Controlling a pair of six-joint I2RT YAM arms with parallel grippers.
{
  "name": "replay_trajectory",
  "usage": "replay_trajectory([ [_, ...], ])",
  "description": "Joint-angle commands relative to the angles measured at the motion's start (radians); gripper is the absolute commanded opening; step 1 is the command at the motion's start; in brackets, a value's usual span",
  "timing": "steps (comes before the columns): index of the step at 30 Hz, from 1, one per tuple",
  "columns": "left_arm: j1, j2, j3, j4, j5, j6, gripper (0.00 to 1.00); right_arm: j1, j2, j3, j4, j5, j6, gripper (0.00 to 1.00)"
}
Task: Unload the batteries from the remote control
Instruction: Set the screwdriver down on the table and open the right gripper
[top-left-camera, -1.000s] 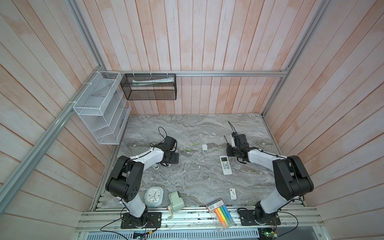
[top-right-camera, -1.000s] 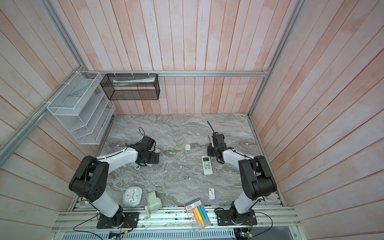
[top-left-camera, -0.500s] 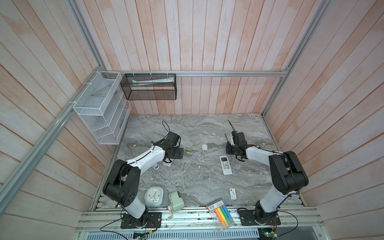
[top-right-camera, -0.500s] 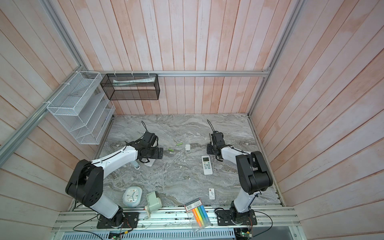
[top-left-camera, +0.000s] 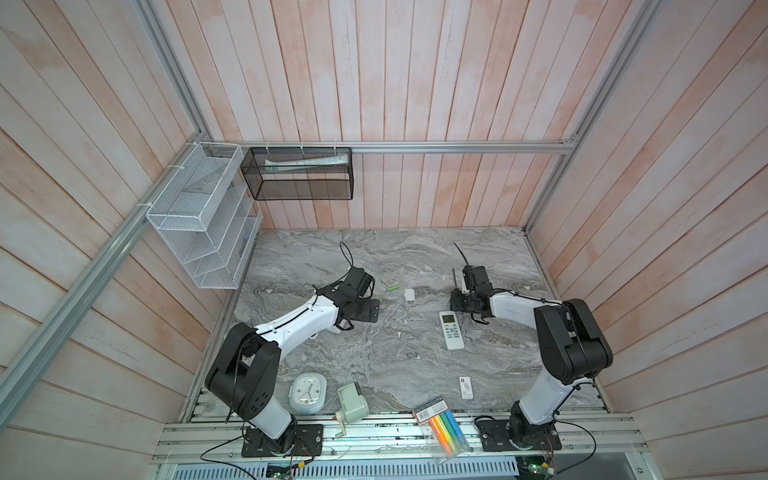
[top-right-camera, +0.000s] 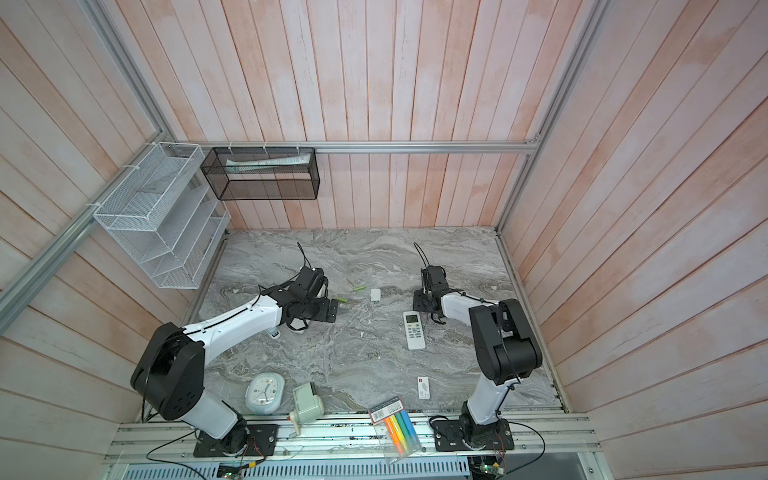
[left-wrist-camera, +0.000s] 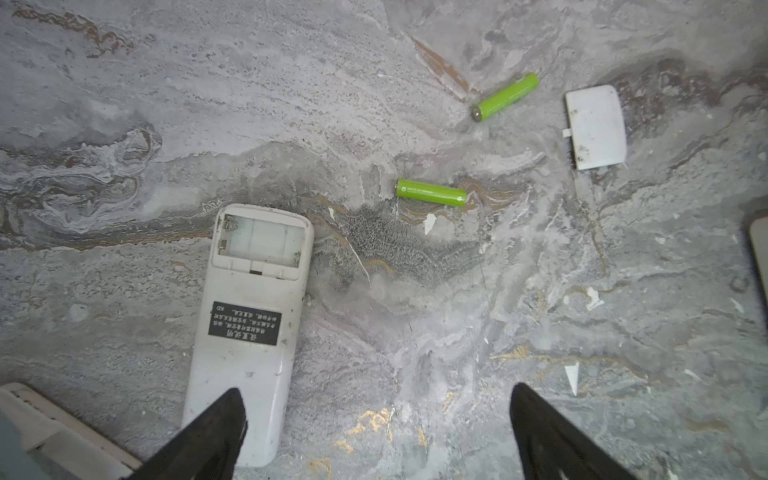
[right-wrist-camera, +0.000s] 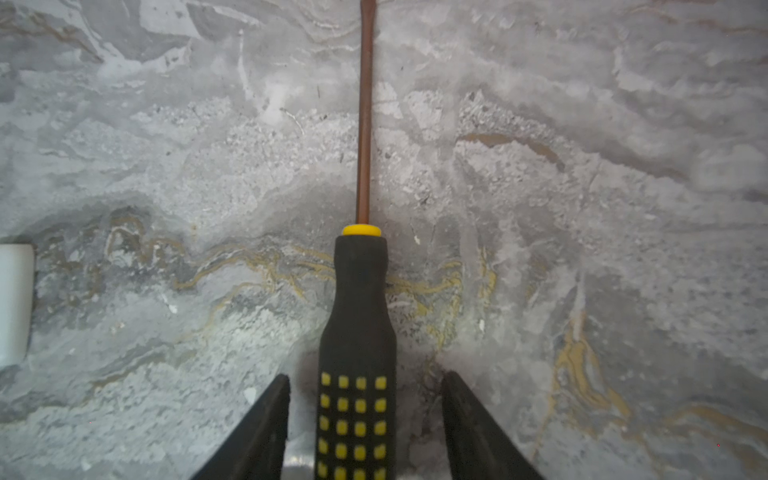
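The left gripper stands wide open and empty, as it did 1 second ago. Its arm has swung to the right, so it now hangs over the tail of the face-down remote. That remote's battery bay is bare. A green battery lies loose on the marble table just beyond the remote's head. A 2nd green battery lies farther on, near the white cover. No finger touches either.

Further right, another remote lies buttons up; whether it holds cells cannot be told.

Little has changed at the right gripper. Its jaws still hold the screwdriver by its handle. I judge this remote unloaded, with the left arm free for the face-up remote.
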Motion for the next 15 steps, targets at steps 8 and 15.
replay_trajectory([
  [8, -0.022, -0.009, 0.023, 0.010, 0.014, -0.043, 1.00, -0.004, -0.231, -0.119, -0.020, -0.082, 0.006, 0.71],
  [15, -0.024, -0.032, 0.006, 0.026, 0.010, -0.052, 1.00, 0.090, -0.317, -0.170, -0.109, -0.070, 0.040, 0.74],
])
